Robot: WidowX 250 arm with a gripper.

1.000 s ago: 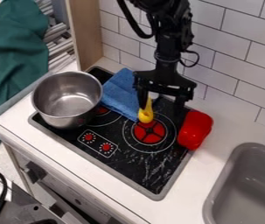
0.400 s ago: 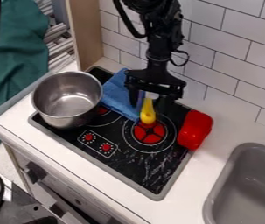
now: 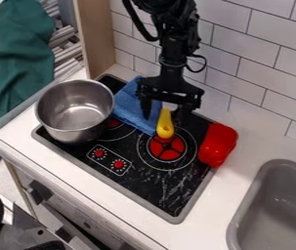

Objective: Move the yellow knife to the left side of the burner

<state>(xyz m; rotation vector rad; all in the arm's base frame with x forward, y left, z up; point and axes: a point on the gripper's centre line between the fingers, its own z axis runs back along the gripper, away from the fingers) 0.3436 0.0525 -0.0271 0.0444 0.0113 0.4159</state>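
The black gripper [image 3: 165, 113] hangs at the back of the stove, open, one finger on each side of the yellow knife's upper part. The yellow knife [image 3: 165, 124] has its rounded yellow handle at the back edge of the burner [image 3: 167, 148], its far end running up between the fingers, where it is partly hidden. Whether the fingers touch it cannot be seen. The burner is a red disc with white rings on the black stove top.
A steel pot [image 3: 75, 111] stands on the stove's left, with a blue cloth [image 3: 133, 104] between it and the knife. A red pepper [image 3: 218, 145] lies at the stove's right edge. A grey sink [image 3: 277, 210] is at lower right, and a tiled wall [image 3: 261, 68] stands behind.
The gripper has shifted left, from having the knife by its left finger to having it between both fingers. The knife looks slightly more upright and a little to the right of where it was.
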